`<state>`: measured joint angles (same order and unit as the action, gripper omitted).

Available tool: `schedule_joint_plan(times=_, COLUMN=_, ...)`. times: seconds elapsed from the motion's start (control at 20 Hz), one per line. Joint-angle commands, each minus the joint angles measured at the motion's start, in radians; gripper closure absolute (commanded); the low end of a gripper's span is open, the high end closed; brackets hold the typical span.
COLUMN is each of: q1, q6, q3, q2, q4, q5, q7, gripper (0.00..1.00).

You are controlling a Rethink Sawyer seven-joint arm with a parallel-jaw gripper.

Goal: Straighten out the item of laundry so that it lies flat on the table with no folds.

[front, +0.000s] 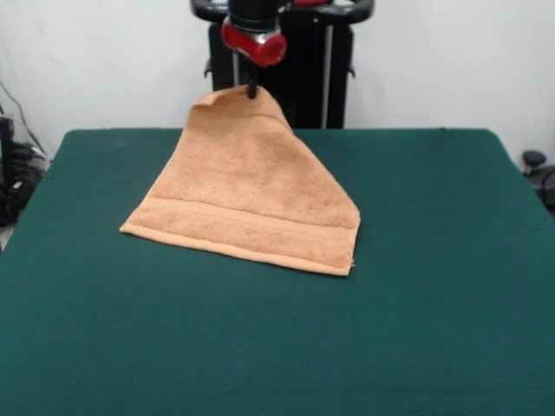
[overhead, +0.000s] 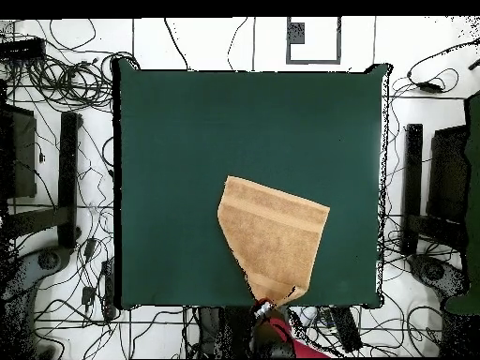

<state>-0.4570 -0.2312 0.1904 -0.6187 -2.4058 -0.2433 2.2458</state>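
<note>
The item of laundry [front: 251, 195], an orange-tan terry towel with a woven band near its front hem, is lifted at one end and slopes down to the green table [front: 434, 286]. Its front hem rests on the felt while the raised end hangs from my gripper [front: 251, 90], which is shut on the towel's top edge. From above, the towel [overhead: 272, 234] narrows to a point at the gripper [overhead: 264, 306], right at the table's [overhead: 187, 141] edge by the robot's base.
Cables and dark stands [overhead: 67, 169] lie on the floor around the table. The robot's black pedestal [front: 286, 69] stands behind the raised towel end.
</note>
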Motion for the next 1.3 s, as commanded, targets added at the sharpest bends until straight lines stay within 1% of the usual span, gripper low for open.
schedule_joint_plan(times=0.05, q1=0.054, q6=-0.094, q3=-0.1, q2=0.081, q4=0.105, q5=-0.111, q7=0.025, gripper=0.0)
schedule_joint_plan(times=0.15, q1=0.069, q6=-0.117, q3=-0.087, q2=0.096, q4=0.121, q5=-0.132, q7=0.019, gripper=0.0)
schedule_joint_plan(times=0.4, q1=0.096, q6=-0.022, q3=-0.08, q2=0.046, q4=0.128, q5=-0.141, q7=0.03, gripper=0.0)
schedule_joint_plan(times=0.65, q1=0.086, q6=0.007, q3=-0.091, q2=0.038, q4=0.151, q5=-0.143, q7=0.046, gripper=0.0)
schedule_joint_plan(times=0.85, q1=0.081, q6=0.03, q3=-0.105, q2=0.011, q4=0.146, q5=-0.114, q7=0.068, gripper=0.0)
schedule_joint_plan(times=1.1, q1=0.121, q6=0.046, q3=-0.116, q2=-0.027, q4=0.145, q5=-0.066, q7=0.092, gripper=0.0)
schedule_joint_plan(times=1.3, q1=0.136, q6=0.084, q3=-0.13, q2=-0.05, q4=0.171, q5=-0.046, q7=0.089, gripper=0.0)
